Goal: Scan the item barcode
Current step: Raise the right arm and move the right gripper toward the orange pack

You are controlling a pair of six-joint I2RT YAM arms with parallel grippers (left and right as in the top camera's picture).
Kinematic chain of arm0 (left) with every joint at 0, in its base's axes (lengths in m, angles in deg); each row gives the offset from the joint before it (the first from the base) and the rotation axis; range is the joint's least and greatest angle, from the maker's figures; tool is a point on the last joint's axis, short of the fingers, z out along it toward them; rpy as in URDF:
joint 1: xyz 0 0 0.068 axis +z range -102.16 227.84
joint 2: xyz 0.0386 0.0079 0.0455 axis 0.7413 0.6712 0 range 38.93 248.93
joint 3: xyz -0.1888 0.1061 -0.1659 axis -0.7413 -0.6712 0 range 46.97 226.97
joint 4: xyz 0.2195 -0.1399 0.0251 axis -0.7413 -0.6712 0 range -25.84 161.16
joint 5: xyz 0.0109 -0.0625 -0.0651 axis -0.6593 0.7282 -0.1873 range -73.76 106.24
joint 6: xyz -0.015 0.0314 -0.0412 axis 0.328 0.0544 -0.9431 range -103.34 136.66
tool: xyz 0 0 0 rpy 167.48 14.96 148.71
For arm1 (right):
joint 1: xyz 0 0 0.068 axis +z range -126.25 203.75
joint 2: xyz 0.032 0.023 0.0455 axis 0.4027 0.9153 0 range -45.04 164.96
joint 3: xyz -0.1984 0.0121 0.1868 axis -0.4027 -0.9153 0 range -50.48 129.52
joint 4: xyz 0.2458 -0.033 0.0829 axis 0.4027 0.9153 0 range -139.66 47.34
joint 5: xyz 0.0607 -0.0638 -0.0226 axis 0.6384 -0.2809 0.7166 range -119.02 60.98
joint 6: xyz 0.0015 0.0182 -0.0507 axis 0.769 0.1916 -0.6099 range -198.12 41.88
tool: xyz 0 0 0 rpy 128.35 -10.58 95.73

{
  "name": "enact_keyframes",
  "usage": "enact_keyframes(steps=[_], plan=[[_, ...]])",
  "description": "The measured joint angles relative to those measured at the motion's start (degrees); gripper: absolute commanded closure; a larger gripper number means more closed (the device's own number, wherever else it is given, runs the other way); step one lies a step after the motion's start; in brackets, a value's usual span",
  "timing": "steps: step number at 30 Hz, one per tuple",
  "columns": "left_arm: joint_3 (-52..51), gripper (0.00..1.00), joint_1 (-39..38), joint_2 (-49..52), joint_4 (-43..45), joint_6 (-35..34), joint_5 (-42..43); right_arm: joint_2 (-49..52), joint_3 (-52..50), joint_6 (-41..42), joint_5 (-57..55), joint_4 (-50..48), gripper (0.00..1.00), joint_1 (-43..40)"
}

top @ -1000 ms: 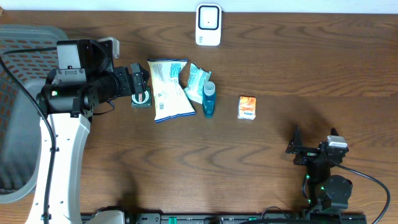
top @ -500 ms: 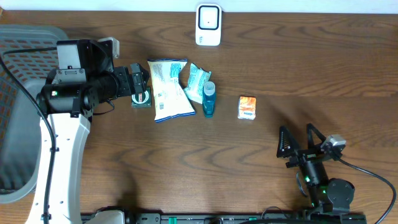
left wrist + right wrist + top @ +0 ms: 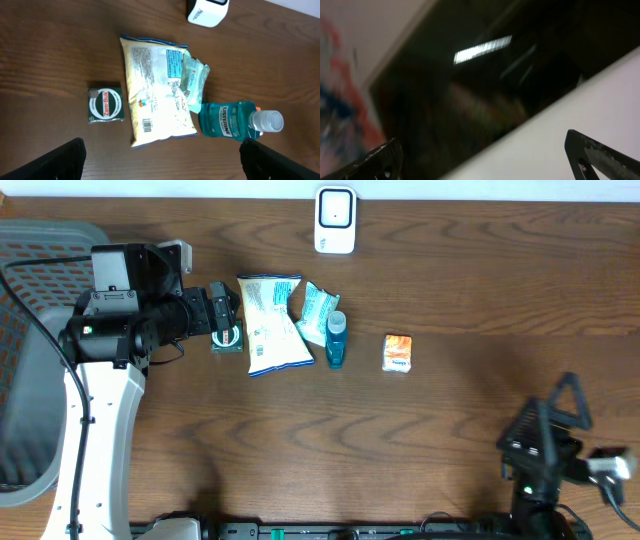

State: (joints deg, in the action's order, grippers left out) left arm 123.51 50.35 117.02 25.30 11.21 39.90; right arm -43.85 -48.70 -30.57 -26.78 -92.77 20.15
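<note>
The right gripper [image 3: 545,420] was displaced along the near side of the table [image 3: 450,300]. A second before, it was held low, right of centre, with its fingers turned leftward. It was then raised and tipped, the fingers fanned up and to the left. After that it was swung round and carried rightward, and was brought close to the front right corner with its fingers pointed up and away.

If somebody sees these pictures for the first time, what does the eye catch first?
The large white snack bag at the middle of the table, with a blue mouthwash bottle to its right. Then the white left arm along the left side, by a grey basket.
</note>
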Motion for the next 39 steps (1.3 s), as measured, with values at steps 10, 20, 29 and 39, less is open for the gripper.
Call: enact_keyframes(steps=[10, 20, 29, 39], plan=[[0.0, 0.02, 0.0, 0.0, 0.0, 0.0, 0.0, 15.3, 21.3, -8.9, -8.5, 2.0, 0.01, 0.0], [0.0, 0.02, 0.0, 0.0, 0.0, 0.0, 0.0, 43.9, 42.9, -24.5, 15.9, 28.2, 0.01, 0.0], [0.0, 0.02, 0.0, 0.0, 0.0, 0.0, 0.0, 58.3, 55.3, -28.3, 30.9, 43.6, 0.01, 0.1], [0.0, 0.02, 0.0, 0.0, 0.0, 0.0, 0.0, 60.3, 56.9, -32.0, 30.2, 60.1, 0.01, 0.7]])
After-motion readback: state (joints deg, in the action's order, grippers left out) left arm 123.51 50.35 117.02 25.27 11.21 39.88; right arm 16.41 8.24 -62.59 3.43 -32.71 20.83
